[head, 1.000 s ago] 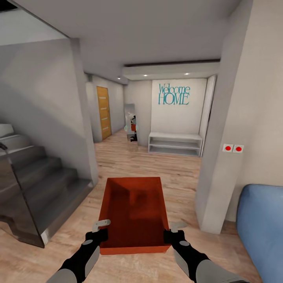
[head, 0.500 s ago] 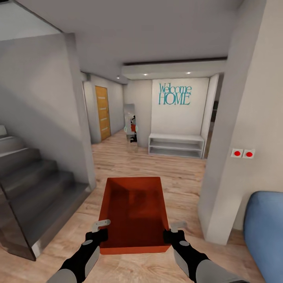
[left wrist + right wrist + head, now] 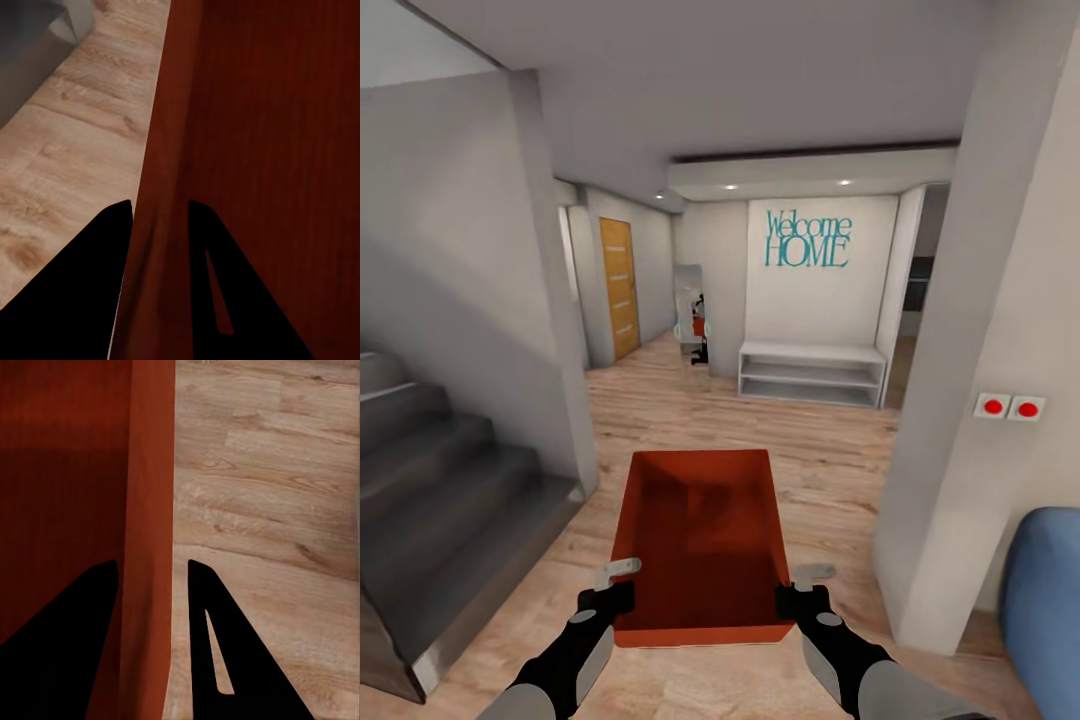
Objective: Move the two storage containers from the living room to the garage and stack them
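An orange-red open-topped storage container (image 3: 700, 540) is held in front of me above the light wood plank floor. My left gripper (image 3: 618, 580) is shut on its left wall and my right gripper (image 3: 798, 585) is shut on its right wall, both near the container's near end. In the left wrist view the container wall (image 3: 161, 217) stands between the two dark fingers. The right wrist view has the other wall (image 3: 150, 577) clamped the same way. The container is empty inside.
Grey stairs (image 3: 430, 480) rise at the left beside a grey wall. A white pillar (image 3: 970, 420) with two red buttons (image 3: 1010, 407) stands right, a blue sofa edge (image 3: 1045, 600) behind it. Ahead lie a hallway, a white low shelf (image 3: 810, 372), a mirror (image 3: 692, 325) and a wooden door (image 3: 620, 288).
The whole view has shifted: stairs slide left, pillar and sofa slide right, the hallway looms nearer. Both grippers and the container keep the same place in the picture.
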Controlling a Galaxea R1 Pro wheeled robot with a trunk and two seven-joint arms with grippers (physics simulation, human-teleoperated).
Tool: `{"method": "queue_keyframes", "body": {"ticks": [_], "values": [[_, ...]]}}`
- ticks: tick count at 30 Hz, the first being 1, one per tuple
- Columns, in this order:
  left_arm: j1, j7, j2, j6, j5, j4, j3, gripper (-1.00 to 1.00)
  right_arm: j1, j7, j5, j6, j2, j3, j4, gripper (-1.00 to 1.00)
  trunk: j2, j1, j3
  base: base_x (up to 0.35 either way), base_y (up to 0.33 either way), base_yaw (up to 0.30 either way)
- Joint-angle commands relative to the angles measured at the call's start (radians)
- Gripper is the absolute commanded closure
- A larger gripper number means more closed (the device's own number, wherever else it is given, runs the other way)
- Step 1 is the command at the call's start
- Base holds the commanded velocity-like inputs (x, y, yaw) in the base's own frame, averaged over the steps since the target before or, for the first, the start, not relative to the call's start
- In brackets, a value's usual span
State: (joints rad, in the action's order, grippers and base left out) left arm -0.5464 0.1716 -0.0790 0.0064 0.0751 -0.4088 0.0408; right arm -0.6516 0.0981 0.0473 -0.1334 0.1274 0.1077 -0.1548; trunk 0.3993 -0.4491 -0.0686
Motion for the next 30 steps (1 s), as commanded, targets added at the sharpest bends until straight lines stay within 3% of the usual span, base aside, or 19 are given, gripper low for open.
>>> {"method": "queue_keyframes", "body": {"ticks": [1,30], "values": [[-0.001,0.005,0.016,0.001,-0.005,-0.004,0.011,1.0,-0.001,0.008,0.008,-0.003,-0.01,-0.006,0.003,1.0,0.001,-0.001,0.0,0.321,0.0,0.0],[-0.001,0.008,0.018,0.0,-0.005,-0.007,0.011,1.0,0.0,0.009,0.011,-0.008,-0.01,-0.011,0.004,1.0,0.001,-0.001,0.0,0.321,0.0,0.0]]}}
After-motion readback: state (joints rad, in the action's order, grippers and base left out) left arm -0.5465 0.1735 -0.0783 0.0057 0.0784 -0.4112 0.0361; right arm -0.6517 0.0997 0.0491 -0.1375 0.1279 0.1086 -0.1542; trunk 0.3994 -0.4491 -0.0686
